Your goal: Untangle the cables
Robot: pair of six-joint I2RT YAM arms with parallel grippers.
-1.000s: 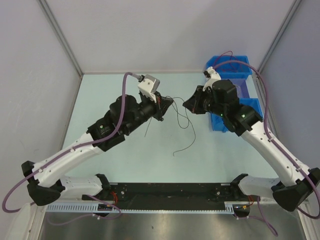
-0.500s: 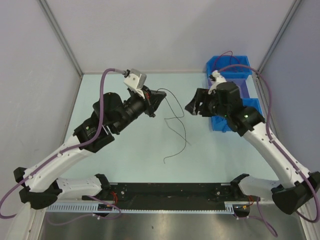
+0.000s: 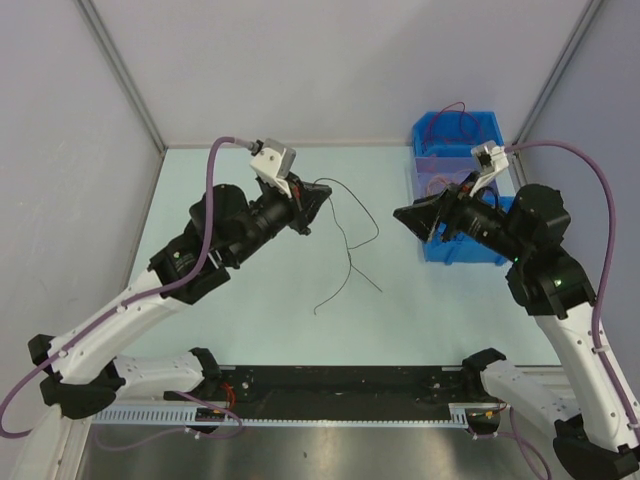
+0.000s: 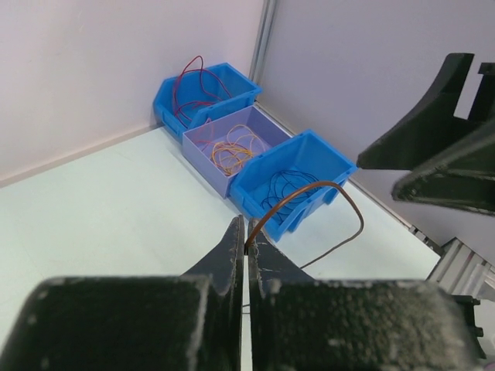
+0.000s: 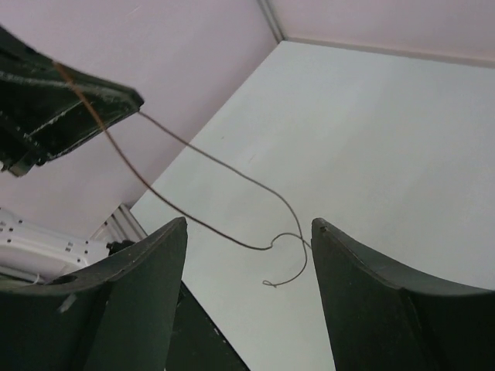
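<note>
One thin dark-brown cable (image 3: 338, 283) hangs from my left gripper (image 3: 321, 191), which is shut on it partway along; the jaws pinch the wire (image 4: 325, 183) at their tips (image 4: 247, 229). The cable arcs right, then trails down onto the table with both ends loose. My right gripper (image 3: 399, 213) stands open to the right of the cable, nothing between its fingers (image 5: 247, 232). In the right wrist view the cable (image 5: 271, 246) runs below and beyond the open fingers and touches neither. More cables lie in the bins.
Three bins stand in a row at the back right: a blue one (image 4: 172, 86) with red cables, a lavender one (image 4: 203, 158) with orange cables, a blue one (image 4: 334, 168) with dark cables. The right arm hangs over the nearest bin (image 3: 455, 250). Walls enclose the table.
My right gripper has opened, let go of the cable and drawn back to the right. The cable now hangs from the left gripper alone, which shifted slightly left and back.
</note>
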